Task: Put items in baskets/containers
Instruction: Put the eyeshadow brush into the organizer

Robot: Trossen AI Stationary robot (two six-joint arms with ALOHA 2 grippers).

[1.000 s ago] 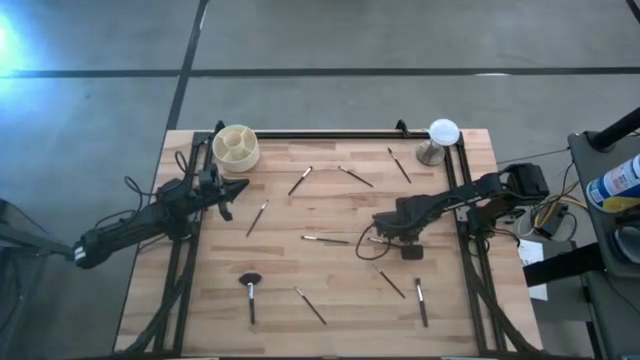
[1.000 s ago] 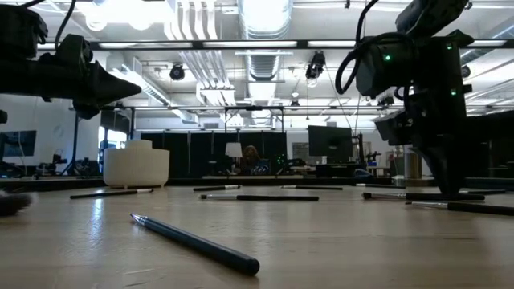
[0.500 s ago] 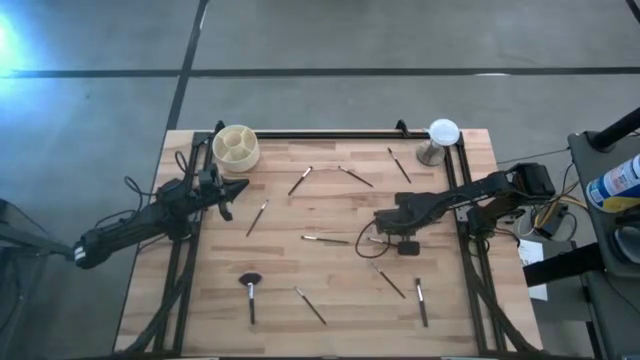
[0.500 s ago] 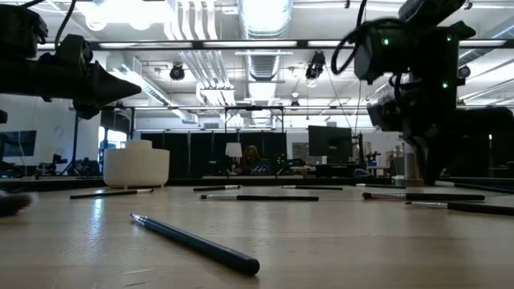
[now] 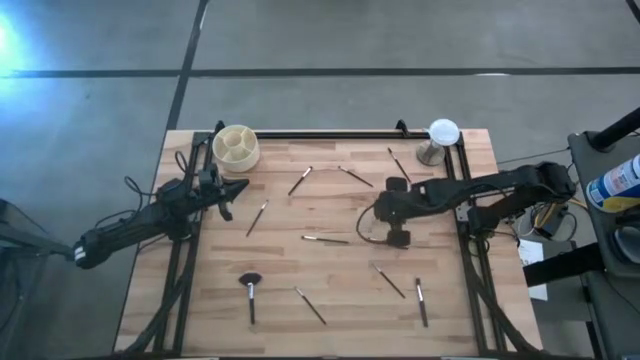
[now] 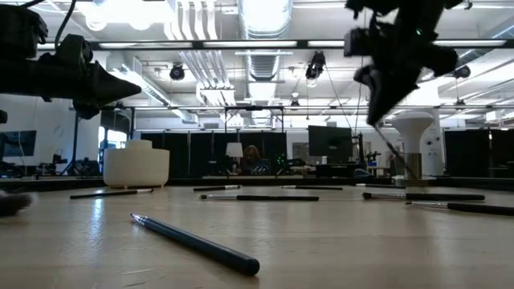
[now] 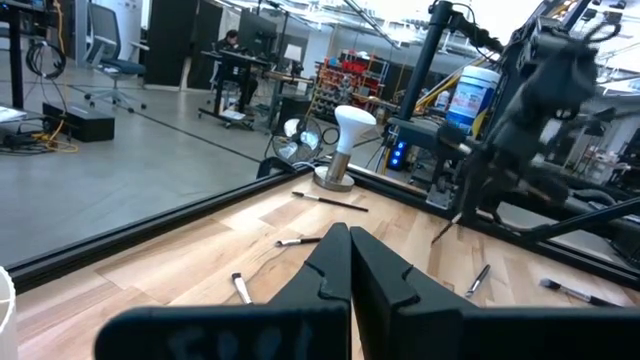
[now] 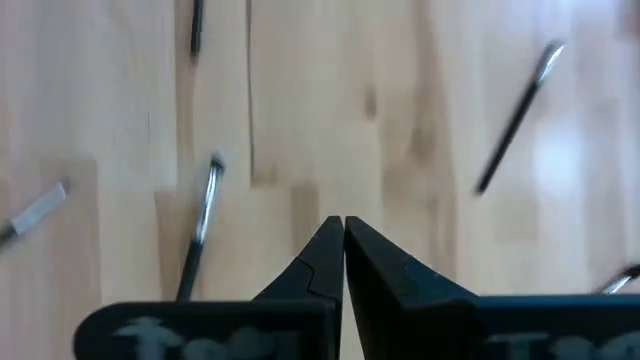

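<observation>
Thin makeup brushes lie scattered on the wooden table, among them a pale-tipped brush [image 5: 326, 239], a fluffy-headed brush [image 5: 250, 290] and a dark brush [image 6: 197, 241] near the front. The cream cup [image 5: 236, 147] with inner dividers stands at the far left corner. My right gripper [image 5: 380, 210] hangs above the table's middle right, shut on a thin brush [image 7: 447, 228]. By the left edge my left gripper [image 5: 232, 190] stays level and shut, with nothing in it. My right gripper holds the thin brush by its upper end [image 6: 377, 127], pinched between the two shut fingers. The fingers slant downward from the table's right side. The brush hangs tilted below them, its lower end [image 6: 404, 177] clear of the table.
A white dome on a metal stand [image 5: 440, 140] is at the far right corner. A black frame rail [image 5: 330, 135] runs along the far edge. More brushes lie near the far edge [image 5: 355, 176] and at the near right [image 5: 421, 302]. Bare wood shows near the cup.
My right gripper has risen from the table and tipped to a shallower slant, drifting slightly toward the far edge. The brush that lay beside its fingertips has left the tabletop and now hangs below it, lifted clear.
</observation>
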